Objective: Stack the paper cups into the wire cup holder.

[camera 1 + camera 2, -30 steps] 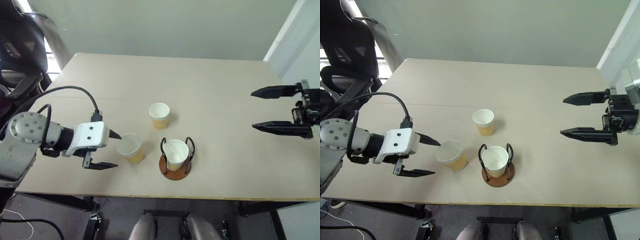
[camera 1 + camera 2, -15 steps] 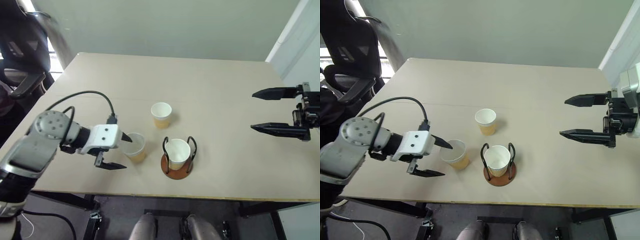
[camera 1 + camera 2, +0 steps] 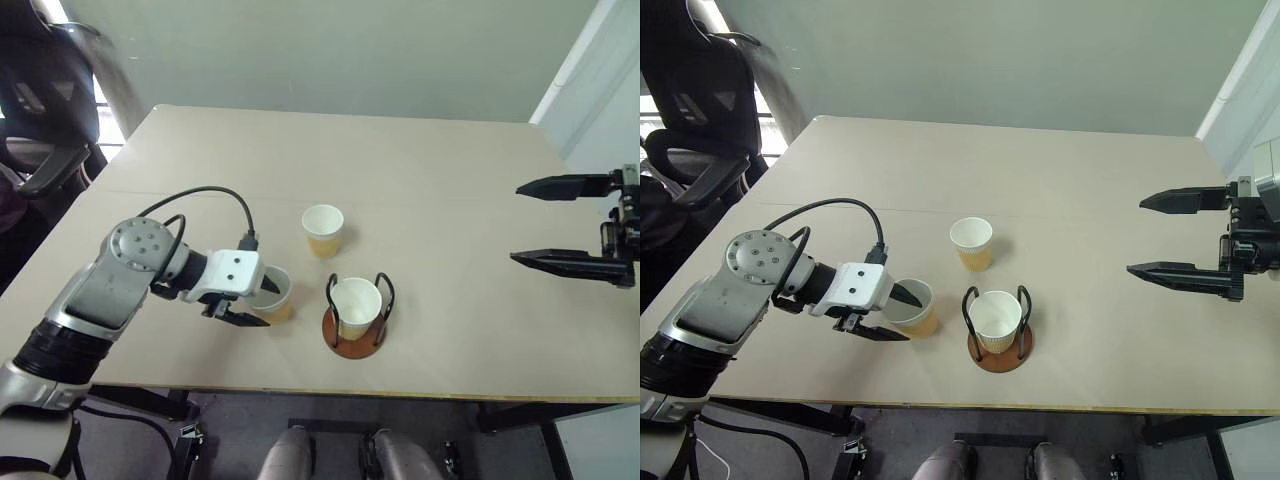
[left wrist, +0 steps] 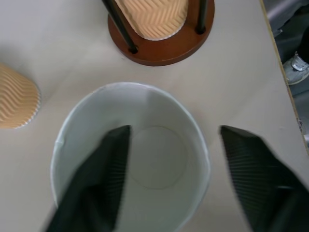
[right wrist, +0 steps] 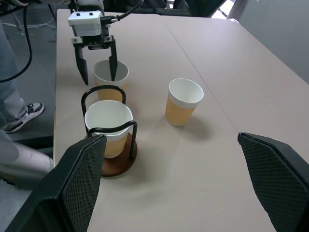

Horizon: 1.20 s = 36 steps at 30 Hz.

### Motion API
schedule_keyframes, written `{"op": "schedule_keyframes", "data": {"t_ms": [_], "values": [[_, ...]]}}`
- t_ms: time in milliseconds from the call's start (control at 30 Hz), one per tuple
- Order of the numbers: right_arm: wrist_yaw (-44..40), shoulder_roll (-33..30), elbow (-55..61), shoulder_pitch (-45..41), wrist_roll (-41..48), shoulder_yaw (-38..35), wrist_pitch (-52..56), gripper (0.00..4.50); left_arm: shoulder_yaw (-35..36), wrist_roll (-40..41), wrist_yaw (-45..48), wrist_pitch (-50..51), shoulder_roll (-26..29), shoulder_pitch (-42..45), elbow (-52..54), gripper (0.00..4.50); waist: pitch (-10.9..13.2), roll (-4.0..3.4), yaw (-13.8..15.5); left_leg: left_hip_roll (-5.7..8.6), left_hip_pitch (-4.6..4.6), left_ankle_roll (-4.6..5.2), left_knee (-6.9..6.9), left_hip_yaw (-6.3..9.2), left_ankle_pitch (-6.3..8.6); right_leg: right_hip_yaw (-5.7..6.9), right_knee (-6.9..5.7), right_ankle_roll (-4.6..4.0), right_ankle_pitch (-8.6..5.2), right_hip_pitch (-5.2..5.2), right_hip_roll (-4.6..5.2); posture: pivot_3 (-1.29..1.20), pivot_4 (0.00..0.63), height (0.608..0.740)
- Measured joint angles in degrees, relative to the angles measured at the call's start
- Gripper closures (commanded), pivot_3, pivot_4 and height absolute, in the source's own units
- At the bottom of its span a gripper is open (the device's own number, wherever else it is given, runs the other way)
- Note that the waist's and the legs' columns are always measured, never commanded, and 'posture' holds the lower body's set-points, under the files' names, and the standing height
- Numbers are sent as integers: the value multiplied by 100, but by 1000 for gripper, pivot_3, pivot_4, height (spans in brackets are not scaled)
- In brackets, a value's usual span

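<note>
Picking up the second cup (image 3: 270,294): left gripper (image 3: 257,303) straddles its rim, fingers half open, not clamped; next, close and lift toward wire cup holder (image 3: 354,312); right gripper (image 3: 565,222) wide open, empty

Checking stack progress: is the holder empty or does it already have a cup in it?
Has one. A single cup stands upright between the holder's two wire loops; the other two cups sit on the table.

Silver-grey left arm (image 3: 100,290) with screwed round joint, looping black cable, white wrist block, black-fingered hand (image 3: 257,303)
</note>
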<state>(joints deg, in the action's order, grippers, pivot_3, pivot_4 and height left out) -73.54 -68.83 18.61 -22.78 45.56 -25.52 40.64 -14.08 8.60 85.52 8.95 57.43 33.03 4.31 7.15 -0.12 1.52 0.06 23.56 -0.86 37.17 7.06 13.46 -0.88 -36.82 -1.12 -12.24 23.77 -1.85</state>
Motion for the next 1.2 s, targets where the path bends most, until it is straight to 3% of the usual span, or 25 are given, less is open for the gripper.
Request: {"op": "schedule_keyframes", "data": {"t_ms": [167,367,500,567,733,833,933,1200], "values": [[81,0,31,6,30,-22,0,0,0,-27,36,-3,-3,0,5,4471,0,0,-1,4,1,6,2,0,-4,-8,0,6,2,0,0,0,150,740],[62,-1,105,184,32,-62,-8,0,8,62,139,-4,-2,12,-33,4471,0,0,7,6,3,8,2,0,-4,-11,0,10,0,0,0,0,150,740],[-95,-1,254,621,32,-315,-11,0,173,625,419,313,-2,279,-27,4471,0,0,26,8,16,12,8,1,-2,-13,1,16,-2,6,0,0,150,740],[-179,-3,267,893,15,-644,-9,0,186,1033,458,545,-5,811,-96,4471,2,4,61,9,26,14,21,4,-1,-12,0,19,0,8,0,0,150,740],[-171,2,461,1390,-49,-1355,42,0,-31,1853,482,495,-124,3323,-1269,4471,-6,-11,102,13,41,46,71,-13,27,-35,4,34,16,6,4,0,150,740],[-70,12,599,1538,-58,-1567,103,0,-649,2230,487,188,-528,4314,-2008,4471,-3,-14,91,20,39,57,88,-22,32,-57,8,58,13,-2,5,0,150,740],[73,25,753,1625,-59,-1689,143,0,-1449,2597,488,-183,-850,4764,-2332,4471,-1,-16,79,25,47,78,103,-35,39,-69,16,86,21,-3,8,0,150,740],[279,79,1186,2014,-11,-2292,496,0,-3062,3497,491,-581,-1004,5034,-2241,4471,4,-19,74,16,54,108,107,-106,60,-94,57,132,19,-3,13,0,150,740]]}}
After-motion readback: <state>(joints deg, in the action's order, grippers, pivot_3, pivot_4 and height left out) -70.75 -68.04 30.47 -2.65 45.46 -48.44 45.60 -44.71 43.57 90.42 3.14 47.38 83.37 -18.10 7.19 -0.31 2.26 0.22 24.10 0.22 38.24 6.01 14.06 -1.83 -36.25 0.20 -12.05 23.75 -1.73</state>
